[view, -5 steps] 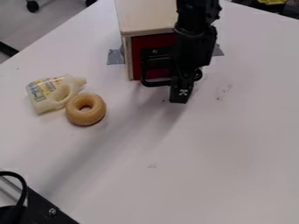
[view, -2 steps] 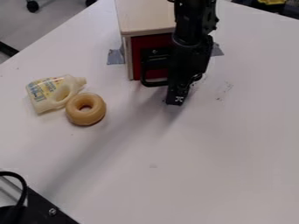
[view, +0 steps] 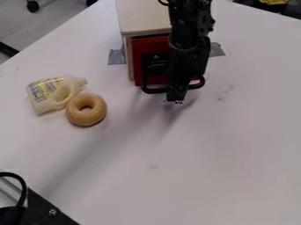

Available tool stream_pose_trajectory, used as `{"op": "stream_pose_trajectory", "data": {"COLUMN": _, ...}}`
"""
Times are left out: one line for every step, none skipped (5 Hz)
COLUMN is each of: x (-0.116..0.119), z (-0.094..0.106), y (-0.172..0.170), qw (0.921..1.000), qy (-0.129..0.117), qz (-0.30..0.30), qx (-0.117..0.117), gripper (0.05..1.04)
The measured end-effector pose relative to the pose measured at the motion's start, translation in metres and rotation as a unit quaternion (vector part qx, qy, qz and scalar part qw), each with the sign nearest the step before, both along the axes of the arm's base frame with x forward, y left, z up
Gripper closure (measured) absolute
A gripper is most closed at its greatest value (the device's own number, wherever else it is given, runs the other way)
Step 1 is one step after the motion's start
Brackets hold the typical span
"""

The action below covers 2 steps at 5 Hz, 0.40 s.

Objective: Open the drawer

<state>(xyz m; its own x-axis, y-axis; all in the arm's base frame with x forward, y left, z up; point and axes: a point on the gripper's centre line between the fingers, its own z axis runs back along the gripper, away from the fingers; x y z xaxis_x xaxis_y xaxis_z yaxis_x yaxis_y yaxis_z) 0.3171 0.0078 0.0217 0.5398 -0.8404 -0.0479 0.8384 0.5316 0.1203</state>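
Red drawer [view: 138,66], upper centre of frame, slightly open; gripper [view: 175,100] at black handle [view: 154,91], open or closed undeterminable.

Bright, diffuse light across the white table [view: 235,154], a long, soft-edged shadow slanting from below the gripper [view: 175,100] toward the near left edge, wooden box top [view: 143,17] evenly lit, dimmer floor [view: 61,19] past the far left edge
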Motion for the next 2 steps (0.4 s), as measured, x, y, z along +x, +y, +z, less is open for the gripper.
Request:
{"op": "stream_pose_trajectory", "data": {"x": -0.0055, "z": 0.0039, "y": -0.0046, "qw": 1.0000, "qy": -0.005, "qz": -0.004, "qx": -0.002, "gripper": 0.943}}
{"op": "stream_pose_trajectory", "data": {"x": -0.0114, "z": 0.0027, "y": -0.0070, "qw": 0.9999, "qy": -0.007, "qz": -0.007, "qx": -0.003, "gripper": 0.953}}
